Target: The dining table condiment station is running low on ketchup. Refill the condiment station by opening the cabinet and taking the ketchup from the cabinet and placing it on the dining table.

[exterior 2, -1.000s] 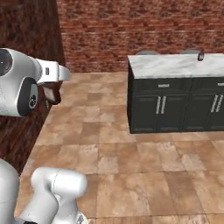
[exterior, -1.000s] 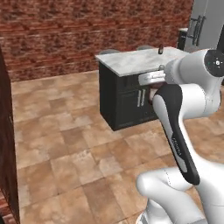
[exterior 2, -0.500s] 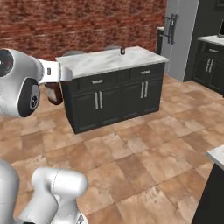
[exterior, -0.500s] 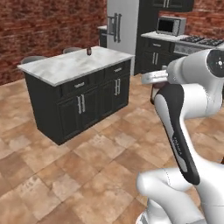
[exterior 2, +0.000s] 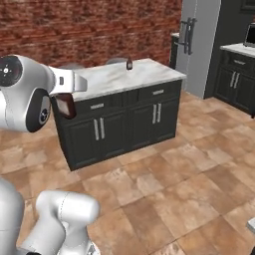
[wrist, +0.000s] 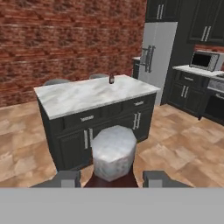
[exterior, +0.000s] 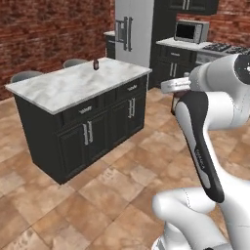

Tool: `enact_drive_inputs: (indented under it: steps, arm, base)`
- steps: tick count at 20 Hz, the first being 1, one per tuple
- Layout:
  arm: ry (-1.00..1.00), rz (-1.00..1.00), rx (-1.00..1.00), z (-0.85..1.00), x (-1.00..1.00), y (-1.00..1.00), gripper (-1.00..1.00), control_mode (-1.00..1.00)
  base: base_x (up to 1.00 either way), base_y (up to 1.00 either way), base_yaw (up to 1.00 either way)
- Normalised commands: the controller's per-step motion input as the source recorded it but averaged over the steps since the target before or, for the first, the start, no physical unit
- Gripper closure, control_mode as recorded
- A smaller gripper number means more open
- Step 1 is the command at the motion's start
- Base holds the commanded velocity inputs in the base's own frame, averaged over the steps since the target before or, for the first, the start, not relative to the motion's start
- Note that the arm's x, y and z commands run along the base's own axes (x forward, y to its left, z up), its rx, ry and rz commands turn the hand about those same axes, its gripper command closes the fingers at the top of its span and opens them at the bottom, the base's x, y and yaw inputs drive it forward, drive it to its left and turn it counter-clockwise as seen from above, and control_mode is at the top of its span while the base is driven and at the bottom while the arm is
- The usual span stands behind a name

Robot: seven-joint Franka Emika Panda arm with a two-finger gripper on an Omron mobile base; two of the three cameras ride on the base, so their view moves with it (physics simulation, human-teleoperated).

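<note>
My gripper is shut on the ketchup, a dark red bottle whose pale faceted cap rises between the two finger tips. From the right base view the ketchup hangs under the white hand, held by the gripper well short of the table. The dining table stands ahead, with a white veined marble top over a dark base. It also appears as the dining table and the dining table. The cabinet is out of view.
A second small dark bottle stands at the table's far edge, also seen as a small bottle. Two grey chairs sit behind the table. A steel fridge, a microwave and dark counters line the right. Tiled floor lies open before the table.
Both base views have swung round, so the table has shifted from the far right to the middle and looks nearer. The fridge and microwave have come into view. The gripper keeps its hold.
</note>
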Motion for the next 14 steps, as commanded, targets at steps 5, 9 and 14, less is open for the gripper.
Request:
enact_drive_inputs:
  steps: [5, 9, 14]
  arm:
    - [0.00, 0.00, 0.00, 0.00, 0.00, 0.00, 1.00, 1.00]
    - [0.00, 0.00, 0.00, 0.00, 0.00, 0.00, 1.00, 1.00]
    - [0.00, 0.00, 0.00, 0.00, 0.00, 0.00, 1.00, 1.00]
  base:
    - [1.00, 0.00, 0.00]
    - [1.00, 0.00, 0.00]
    - [1.00, 0.00, 0.00]
